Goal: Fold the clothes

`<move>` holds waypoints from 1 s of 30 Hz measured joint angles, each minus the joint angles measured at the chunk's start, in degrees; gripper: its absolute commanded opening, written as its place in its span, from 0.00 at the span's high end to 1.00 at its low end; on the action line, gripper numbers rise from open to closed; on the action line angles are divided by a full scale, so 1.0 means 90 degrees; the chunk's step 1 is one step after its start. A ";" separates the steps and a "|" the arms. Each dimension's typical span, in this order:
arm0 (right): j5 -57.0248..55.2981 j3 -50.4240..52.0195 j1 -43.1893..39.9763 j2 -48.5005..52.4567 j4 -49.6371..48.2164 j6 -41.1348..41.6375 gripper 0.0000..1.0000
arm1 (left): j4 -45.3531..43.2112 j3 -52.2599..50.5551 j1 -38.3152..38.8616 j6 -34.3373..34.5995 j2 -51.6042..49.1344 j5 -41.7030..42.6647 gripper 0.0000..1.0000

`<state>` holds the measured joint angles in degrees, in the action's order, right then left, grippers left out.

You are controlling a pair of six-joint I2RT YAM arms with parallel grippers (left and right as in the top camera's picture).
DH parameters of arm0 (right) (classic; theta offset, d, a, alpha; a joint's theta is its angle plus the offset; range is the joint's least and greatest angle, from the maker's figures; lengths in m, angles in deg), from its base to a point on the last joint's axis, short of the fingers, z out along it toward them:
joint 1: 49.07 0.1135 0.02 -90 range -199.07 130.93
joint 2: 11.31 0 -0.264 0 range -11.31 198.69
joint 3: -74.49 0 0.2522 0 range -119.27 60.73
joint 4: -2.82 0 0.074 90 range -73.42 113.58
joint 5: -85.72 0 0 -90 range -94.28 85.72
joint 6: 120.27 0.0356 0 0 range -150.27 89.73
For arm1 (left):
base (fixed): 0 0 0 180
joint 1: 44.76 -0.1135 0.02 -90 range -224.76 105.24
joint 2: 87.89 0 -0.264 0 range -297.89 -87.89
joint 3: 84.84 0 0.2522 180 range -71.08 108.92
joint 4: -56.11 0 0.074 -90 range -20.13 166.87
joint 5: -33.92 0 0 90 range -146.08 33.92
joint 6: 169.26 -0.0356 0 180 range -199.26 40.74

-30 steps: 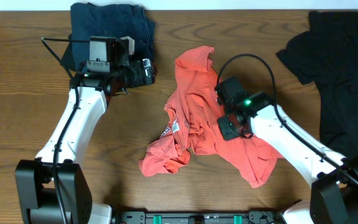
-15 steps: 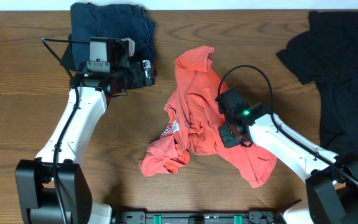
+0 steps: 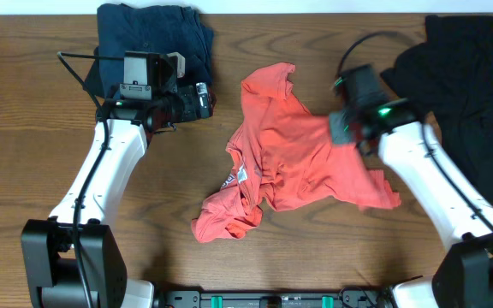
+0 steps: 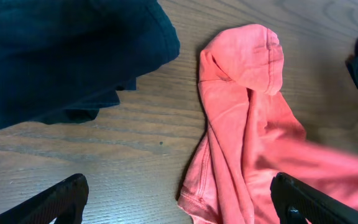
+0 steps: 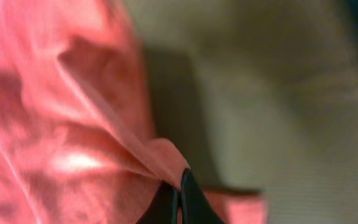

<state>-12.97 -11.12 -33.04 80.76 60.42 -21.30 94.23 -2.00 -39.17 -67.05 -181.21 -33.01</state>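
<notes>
The coral-red T-shirt (image 3: 289,158) lies crumpled in the middle of the table, a white patch showing at its left edge. My right gripper (image 3: 342,130) is shut on a fold of it (image 5: 160,155) and holds that part lifted at the shirt's right side. My left gripper (image 4: 179,202) is open and empty, above the wood beside the shirt's upper sleeve (image 4: 244,56). A dark navy garment (image 3: 152,38) lies folded at the back left, also in the left wrist view (image 4: 61,50). A black garment (image 3: 469,94) is spread at the far right.
Bare wooden table (image 3: 24,128) runs along the left side and front. The left arm reaches over the navy garment's right edge. The right wrist view is blurred, with bare table (image 5: 278,93) beyond the cloth.
My right gripper has pulled up and to the right with the coral fabric, stretching the shirt's lower right part toward the black garment. The left arm has not moved.
</notes>
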 measured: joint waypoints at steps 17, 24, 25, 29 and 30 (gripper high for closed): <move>0.0534 -0.0248 -0.1598 0.0432 -0.1149 -0.0792 0.13 | 0.0000 0.0000 0.0000 0.0000 0.0000 -0.0194 0.05; 0.0680 -0.0612 -0.1520 0.0289 0.0595 -0.0867 0.35 | -0.0078 0.0000 0.0000 -0.0002 0.0000 -0.0257 0.05; 0.0639 -0.0580 -0.1515 0.0291 0.0639 -0.0867 0.35 | -0.0102 0.0000 0.0000 -0.0002 0.0000 -0.0257 0.05; 0.0362 -0.0204 -0.1515 0.0313 0.0566 -0.0865 0.34 | -0.0226 0.0000 0.0000 0.0000 0.0000 -0.0267 0.05; 0.0289 -0.0066 -0.1515 0.0338 0.0491 -0.0867 0.33 | -0.0253 0.0000 0.0000 -0.0002 0.0000 -0.0272 0.05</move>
<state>-10.37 -11.71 -46.68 83.80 64.83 -29.10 91.96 -2.00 -39.17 -67.07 -181.21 -35.46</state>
